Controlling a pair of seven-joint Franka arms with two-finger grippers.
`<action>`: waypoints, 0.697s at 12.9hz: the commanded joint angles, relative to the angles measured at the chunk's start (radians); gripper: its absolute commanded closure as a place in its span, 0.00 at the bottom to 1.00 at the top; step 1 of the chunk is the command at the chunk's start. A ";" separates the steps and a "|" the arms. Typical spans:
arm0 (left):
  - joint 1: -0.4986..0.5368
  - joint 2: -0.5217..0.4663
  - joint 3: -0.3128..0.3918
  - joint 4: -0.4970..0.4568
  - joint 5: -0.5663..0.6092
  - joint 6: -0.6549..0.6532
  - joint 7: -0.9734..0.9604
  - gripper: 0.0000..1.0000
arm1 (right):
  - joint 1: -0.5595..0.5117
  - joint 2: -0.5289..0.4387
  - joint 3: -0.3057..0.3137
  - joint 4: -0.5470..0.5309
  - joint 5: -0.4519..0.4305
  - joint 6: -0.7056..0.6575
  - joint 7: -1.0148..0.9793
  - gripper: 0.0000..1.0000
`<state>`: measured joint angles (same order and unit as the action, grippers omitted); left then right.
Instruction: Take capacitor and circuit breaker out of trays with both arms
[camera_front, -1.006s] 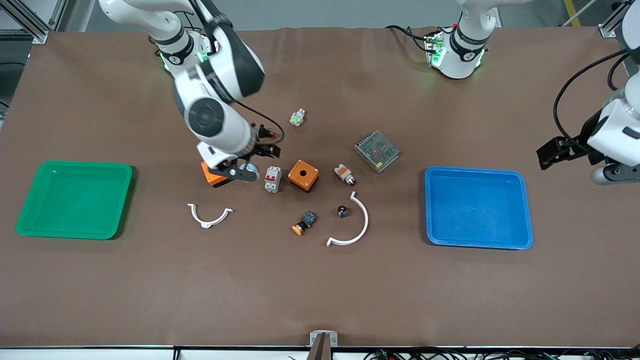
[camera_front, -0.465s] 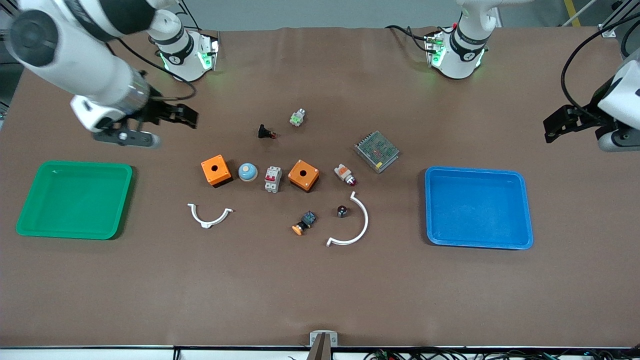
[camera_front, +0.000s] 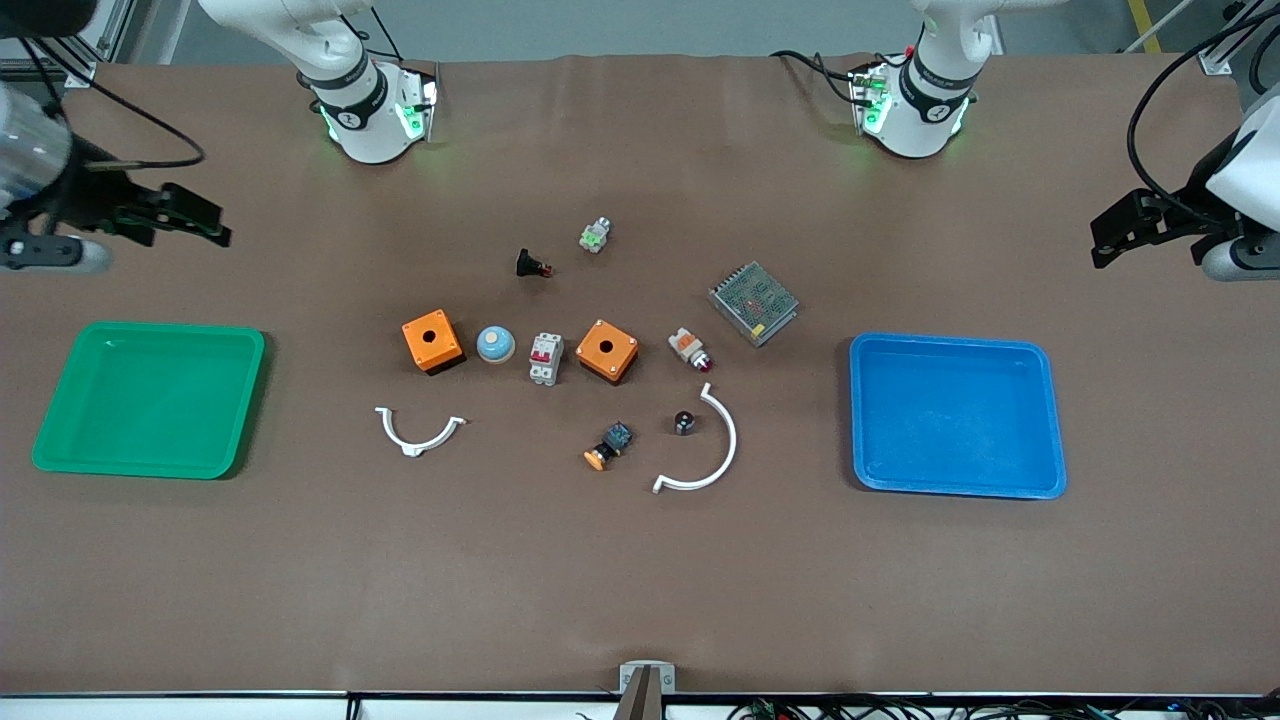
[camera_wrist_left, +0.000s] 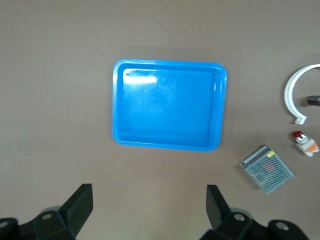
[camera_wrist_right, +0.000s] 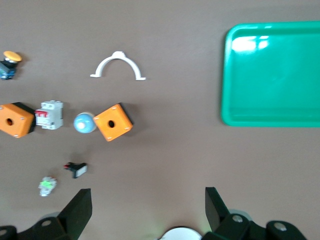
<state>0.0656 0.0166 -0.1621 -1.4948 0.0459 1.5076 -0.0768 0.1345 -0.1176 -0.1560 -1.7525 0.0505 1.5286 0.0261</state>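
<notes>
Brown paper-covered table (camera_front: 640, 580), parts clustered mid-frame. Tiny dark stubby capacitor (camera_front: 684, 422) just inside the larger white plastic arc (camera_front: 702, 450), lower centre. Light-grey breaker block with red levers (camera_front: 545, 358) between a blue dome button (camera_front: 495, 344) and one of two orange square boxes (camera_front: 607, 350), the other (camera_front: 432, 341) beside the dome. Two white arcs counted, the smaller (camera_front: 418, 433) further left. One green tray (camera_front: 150, 398) at frame left, one blue tray (camera_front: 955, 415) at frame right. Right gripper (camera_front: 200, 222) upper left over bare table, fingers spread, empty. Left gripper (camera_front: 1115, 228) upper right, fingers spread, empty.
</notes>
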 joint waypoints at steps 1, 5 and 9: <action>0.005 -0.023 -0.002 -0.021 -0.028 0.011 -0.003 0.00 | -0.038 -0.011 0.021 0.030 -0.038 0.008 -0.041 0.00; 0.002 -0.018 -0.007 -0.024 -0.029 0.009 -0.012 0.00 | -0.039 0.018 0.021 0.135 -0.066 0.010 -0.041 0.00; 0.000 -0.023 -0.011 -0.024 -0.049 0.000 -0.029 0.00 | -0.046 0.068 0.021 0.214 -0.070 0.010 -0.040 0.00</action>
<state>0.0648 0.0166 -0.1679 -1.5010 0.0145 1.5076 -0.0881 0.1101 -0.0968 -0.1495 -1.6028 -0.0018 1.5491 -0.0060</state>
